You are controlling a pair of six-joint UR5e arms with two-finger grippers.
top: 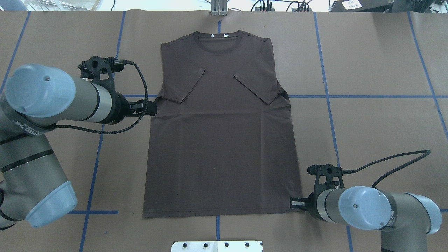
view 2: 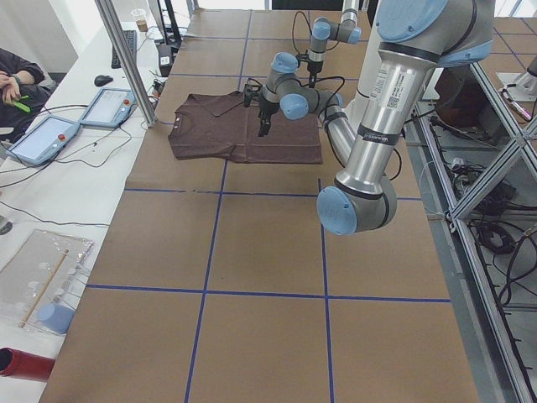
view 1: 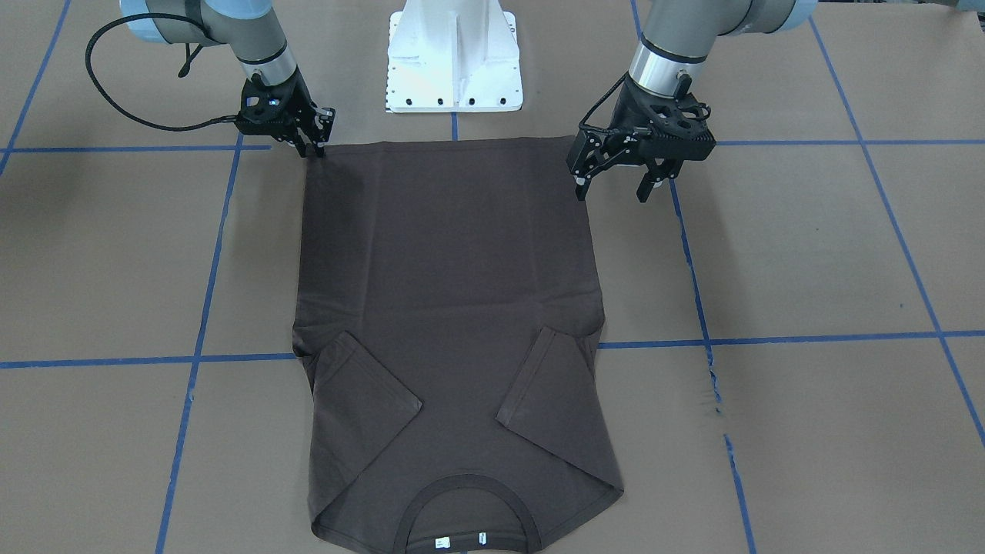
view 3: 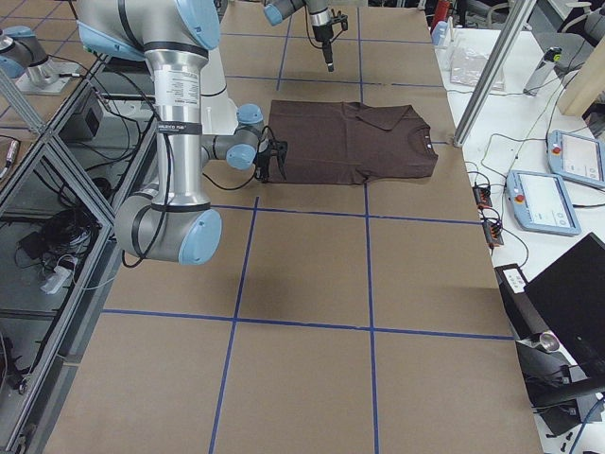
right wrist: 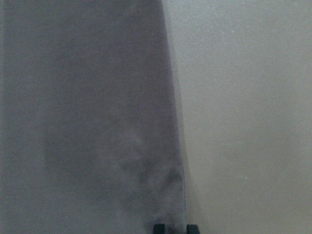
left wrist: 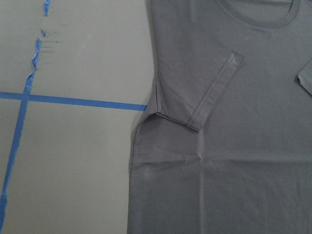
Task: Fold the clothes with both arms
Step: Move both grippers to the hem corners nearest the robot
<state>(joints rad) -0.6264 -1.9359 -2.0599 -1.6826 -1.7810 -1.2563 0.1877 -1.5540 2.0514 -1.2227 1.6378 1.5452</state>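
Note:
The dark brown T-shirt (view 1: 446,292) (top: 220,140) lies flat on the brown table, both sleeves folded onto its body, with the collar (top: 218,38) and white tags at the far end. My right gripper (view 1: 314,148) (top: 294,203) is down at the hem's corner nearest it, and its fingertips (right wrist: 157,228) are closing on the puckered cloth edge. My left gripper (view 1: 613,188) (top: 152,107) hovers open beside the shirt's other side edge. The left wrist view looks down on that sleeve (left wrist: 214,92) and armpit from some height.
The white pedestal base (view 1: 454,61) stands just behind the hem. Blue tape lines (top: 329,96) grid the paper-covered table. Off the table's far side lie control tablets (view 2: 42,138), and a person's arm (view 2: 17,80) shows at the edge.

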